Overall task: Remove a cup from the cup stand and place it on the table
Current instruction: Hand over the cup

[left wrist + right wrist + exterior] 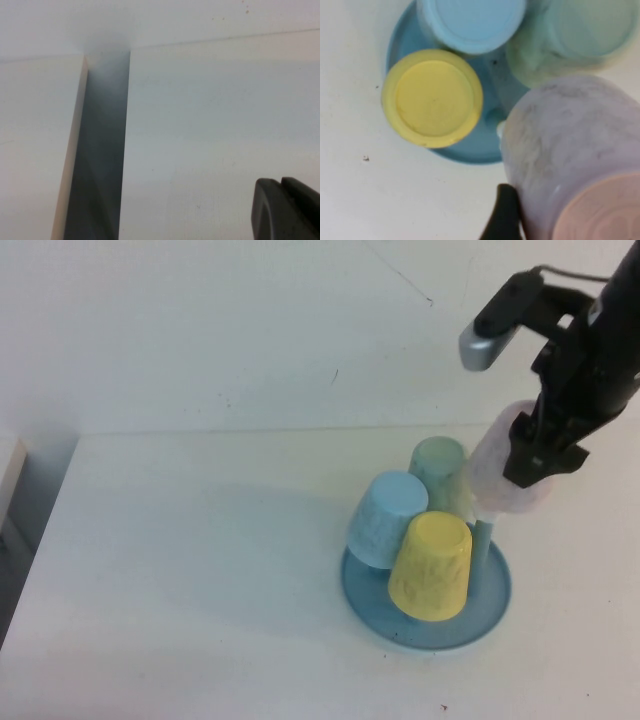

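The pale pink cup [505, 472] is held tilted at the right side of the cup stand [495, 600], above its blue saucer base, close to a bare grey-green peg [481, 540]. My right gripper [535, 462] holds the pink cup; in the right wrist view the cup [570, 165] fills the frame with one dark finger [504, 215] against its side. My left gripper [287, 210] is parked over the bare white table [210, 125], away from the stand, fingers together and empty.
A light blue cup [385, 518], a yellow cup [432, 565] and a pale green cup [438, 472] sit upside down on the stand's pegs. A gap [97, 150] separates the table from a neighbouring white surface on the left. The white wall stands behind.
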Motion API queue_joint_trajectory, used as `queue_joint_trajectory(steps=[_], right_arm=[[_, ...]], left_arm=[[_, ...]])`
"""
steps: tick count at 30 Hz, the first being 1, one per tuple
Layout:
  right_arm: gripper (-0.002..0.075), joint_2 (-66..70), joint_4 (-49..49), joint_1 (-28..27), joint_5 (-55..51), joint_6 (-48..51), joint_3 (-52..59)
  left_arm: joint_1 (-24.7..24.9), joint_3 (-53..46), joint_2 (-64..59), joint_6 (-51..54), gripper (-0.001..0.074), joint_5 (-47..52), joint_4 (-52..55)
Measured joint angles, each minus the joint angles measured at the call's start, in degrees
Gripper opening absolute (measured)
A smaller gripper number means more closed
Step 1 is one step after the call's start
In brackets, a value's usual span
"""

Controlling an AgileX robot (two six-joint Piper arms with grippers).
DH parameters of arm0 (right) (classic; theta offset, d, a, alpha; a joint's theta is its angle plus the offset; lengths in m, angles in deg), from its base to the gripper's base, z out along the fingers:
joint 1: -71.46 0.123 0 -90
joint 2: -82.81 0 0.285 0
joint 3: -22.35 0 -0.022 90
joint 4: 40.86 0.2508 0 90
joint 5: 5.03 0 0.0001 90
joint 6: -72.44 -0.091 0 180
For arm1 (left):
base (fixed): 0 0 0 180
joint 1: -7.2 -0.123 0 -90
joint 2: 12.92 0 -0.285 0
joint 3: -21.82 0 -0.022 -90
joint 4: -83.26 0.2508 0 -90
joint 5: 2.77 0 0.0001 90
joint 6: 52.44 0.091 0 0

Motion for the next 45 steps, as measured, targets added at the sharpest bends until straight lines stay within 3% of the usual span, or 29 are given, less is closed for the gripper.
queue_joint_trajectory(steps=[8,12,24,31,37,45], right_arm=[[0.0585,-10.8,0.1,0.0,-0.2,-3.1,0.1],[0.0585,-16.2,10.0,-2.3,-0.2,-3.1,3.6],[0.0585,-30.7,48.2,-21.0,6.2,15.0,45.6],[0.0585,-29.7,67.0,-33.5,3.6,23.6,57.9],[0.0585,-24.8,76.3,-34.7,3.3,25.6,59.0],[0.0585,-22.7,77.4,-33.9,3.4,19.2,59.0]], left_arm=[[0.0,0.0,0.0,0.1,-0.0003,0.0,0.0],[0.0,0.0,0.0,0.1,-0.0003,0.0,0.0],[0.0,0.0,0.0,0.1,-0.0003,0.0,0.0],[0.0,0.0,0.0,0.1,-0.0003,0.0,0.0],[0.0,0.0,0.0,0.1,-0.0003,0.0,0.0],[0.0,0.0,0.0,-0.1,-0.0003,0.0,0.0]])
